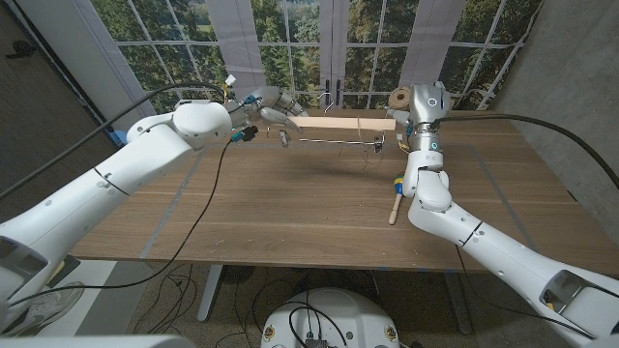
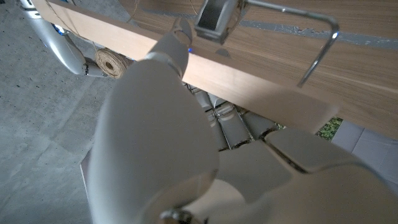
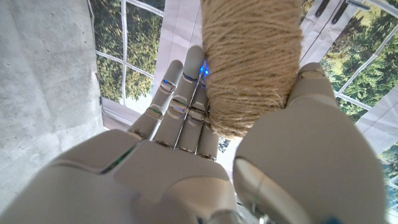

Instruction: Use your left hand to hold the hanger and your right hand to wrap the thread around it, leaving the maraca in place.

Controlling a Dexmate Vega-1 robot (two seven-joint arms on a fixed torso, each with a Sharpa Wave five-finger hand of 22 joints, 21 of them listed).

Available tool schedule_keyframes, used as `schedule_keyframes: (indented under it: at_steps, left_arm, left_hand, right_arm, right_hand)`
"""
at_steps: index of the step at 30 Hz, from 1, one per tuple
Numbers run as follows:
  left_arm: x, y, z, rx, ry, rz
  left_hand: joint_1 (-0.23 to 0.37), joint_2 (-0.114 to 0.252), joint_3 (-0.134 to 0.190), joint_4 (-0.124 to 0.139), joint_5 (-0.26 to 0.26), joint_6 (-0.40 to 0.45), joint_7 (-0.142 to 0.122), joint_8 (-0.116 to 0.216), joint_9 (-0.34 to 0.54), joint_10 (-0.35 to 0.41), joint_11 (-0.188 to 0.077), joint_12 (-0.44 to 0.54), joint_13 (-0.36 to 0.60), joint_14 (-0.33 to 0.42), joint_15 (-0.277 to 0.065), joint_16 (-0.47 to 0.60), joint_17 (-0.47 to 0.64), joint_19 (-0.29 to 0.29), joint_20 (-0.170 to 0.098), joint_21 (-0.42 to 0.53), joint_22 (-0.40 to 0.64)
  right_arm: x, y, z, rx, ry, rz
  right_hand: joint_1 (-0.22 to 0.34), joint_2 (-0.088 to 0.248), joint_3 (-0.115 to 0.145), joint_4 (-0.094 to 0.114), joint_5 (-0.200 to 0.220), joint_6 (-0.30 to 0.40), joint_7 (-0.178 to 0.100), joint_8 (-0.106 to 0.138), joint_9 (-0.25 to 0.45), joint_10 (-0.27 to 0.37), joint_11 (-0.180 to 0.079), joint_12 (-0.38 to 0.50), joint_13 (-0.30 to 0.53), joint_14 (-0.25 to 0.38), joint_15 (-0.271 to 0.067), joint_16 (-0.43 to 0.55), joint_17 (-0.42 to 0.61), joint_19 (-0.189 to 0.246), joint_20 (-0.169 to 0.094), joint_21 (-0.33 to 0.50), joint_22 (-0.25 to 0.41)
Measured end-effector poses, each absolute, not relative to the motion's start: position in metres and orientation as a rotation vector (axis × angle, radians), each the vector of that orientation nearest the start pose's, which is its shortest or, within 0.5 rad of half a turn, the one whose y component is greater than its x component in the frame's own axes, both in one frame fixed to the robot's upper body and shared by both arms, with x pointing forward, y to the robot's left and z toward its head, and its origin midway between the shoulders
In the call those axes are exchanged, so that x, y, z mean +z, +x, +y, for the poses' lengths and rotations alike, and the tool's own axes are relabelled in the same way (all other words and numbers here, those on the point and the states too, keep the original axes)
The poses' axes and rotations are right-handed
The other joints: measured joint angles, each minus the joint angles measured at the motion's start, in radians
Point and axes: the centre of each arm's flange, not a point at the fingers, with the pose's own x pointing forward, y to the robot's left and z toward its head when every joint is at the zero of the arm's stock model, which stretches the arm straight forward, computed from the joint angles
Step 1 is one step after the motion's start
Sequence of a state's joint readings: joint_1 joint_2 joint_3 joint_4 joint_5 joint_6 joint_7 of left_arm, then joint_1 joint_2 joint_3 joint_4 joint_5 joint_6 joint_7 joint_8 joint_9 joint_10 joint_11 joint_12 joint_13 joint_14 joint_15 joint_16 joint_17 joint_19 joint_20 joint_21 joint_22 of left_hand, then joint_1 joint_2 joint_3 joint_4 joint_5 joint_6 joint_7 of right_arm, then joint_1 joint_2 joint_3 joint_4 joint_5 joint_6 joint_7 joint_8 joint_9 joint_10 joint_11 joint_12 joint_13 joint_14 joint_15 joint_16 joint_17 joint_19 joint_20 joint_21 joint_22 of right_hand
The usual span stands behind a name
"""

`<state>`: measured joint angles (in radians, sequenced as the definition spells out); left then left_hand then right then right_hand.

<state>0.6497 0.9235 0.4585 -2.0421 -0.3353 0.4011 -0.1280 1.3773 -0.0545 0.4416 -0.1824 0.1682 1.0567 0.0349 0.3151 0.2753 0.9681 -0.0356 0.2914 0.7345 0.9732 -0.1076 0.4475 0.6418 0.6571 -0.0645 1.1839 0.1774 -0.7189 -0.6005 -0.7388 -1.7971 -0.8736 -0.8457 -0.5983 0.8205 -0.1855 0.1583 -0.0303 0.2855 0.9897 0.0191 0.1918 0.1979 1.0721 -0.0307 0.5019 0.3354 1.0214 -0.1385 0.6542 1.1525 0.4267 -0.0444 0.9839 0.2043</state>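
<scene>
A wooden hanger [image 1: 338, 124] with a metal hook and a clip rod below it hangs above the table's far middle. My left hand [image 1: 274, 108] grips its left end; in the left wrist view the fingers [image 2: 230, 127] curl behind the hanger's wooden bar [image 2: 249, 84]. My right hand [image 1: 411, 104] is raised at the hanger's right end and holds a spool of tan thread [image 1: 395, 100]. The right wrist view shows that spool [image 3: 252, 62] between the thumb and fingers [image 3: 180, 106]. The maraca [image 1: 395, 198] lies on the table beside my right forearm.
The wooden table [image 1: 290, 213] stretches wide in front of the hanger. A black cable [image 1: 208, 193] trails from my left arm across the table's left part. Windows stand behind the far edge, and a grey wall rises at the right.
</scene>
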Motion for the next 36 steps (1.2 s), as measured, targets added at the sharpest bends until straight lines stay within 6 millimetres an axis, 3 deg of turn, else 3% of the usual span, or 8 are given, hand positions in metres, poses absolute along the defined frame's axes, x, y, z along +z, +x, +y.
schedule_keyframes:
  at_steps: [13, 18, 36]
  left_arm:
    - [0.132, 0.547, 0.21, -0.291, 0.91, -0.507]
    - [0.132, 0.552, 0.2, -0.274, 0.941, -0.506]
    - [0.137, 0.564, 0.186, -0.101, 1.027, -0.533]
  left_hand:
    - [0.012, 0.012, 0.0, 0.0, -0.002, 0.0, 0.0, -0.003, 0.034, 0.0, 0.0, -0.009, 0.0, 0.0, 0.0, 0.0, 0.0, 0.0, 0.0, 0.008, 0.0]
    - [0.012, 0.012, 0.0, 0.0, -0.002, 0.0, 0.0, -0.003, 0.034, 0.0, 0.0, -0.009, 0.0, 0.0, 0.0, -0.001, 0.0, 0.0, 0.0, 0.008, 0.0]
    - [0.012, 0.012, 0.0, 0.0, -0.004, 0.001, -0.001, -0.011, 0.028, 0.0, 0.0, -0.009, 0.002, 0.0, 0.0, -0.004, -0.003, 0.0, 0.0, 0.008, 0.0]
  right_arm:
    - [0.111, 0.537, -0.19, -0.975, -1.402, -0.957]
    - [0.123, 0.53, -0.176, -0.97, -1.448, -1.042]
    - [0.15, 0.509, -0.152, -1.0, -1.508, -1.217]
  right_hand:
    - [0.0, 0.0, -0.005, 0.003, 0.0, 0.007, -0.007, 0.0, 0.0, 0.007, -0.007, -0.011, 0.0, 0.005, -0.005, -0.004, 0.003, 0.0, 0.0, 0.007, -0.005]
    - [0.0, 0.0, -0.008, 0.004, 0.0, 0.007, -0.007, 0.0, 0.0, 0.007, -0.007, -0.012, 0.0, 0.006, -0.005, -0.011, 0.003, 0.0, 0.0, 0.011, -0.005]
    - [0.0, 0.0, -0.014, 0.006, 0.0, 0.007, -0.007, 0.0, 0.0, 0.011, -0.011, -0.024, 0.0, 0.012, -0.01, -0.019, 0.008, -0.009, -0.002, 0.015, -0.004]
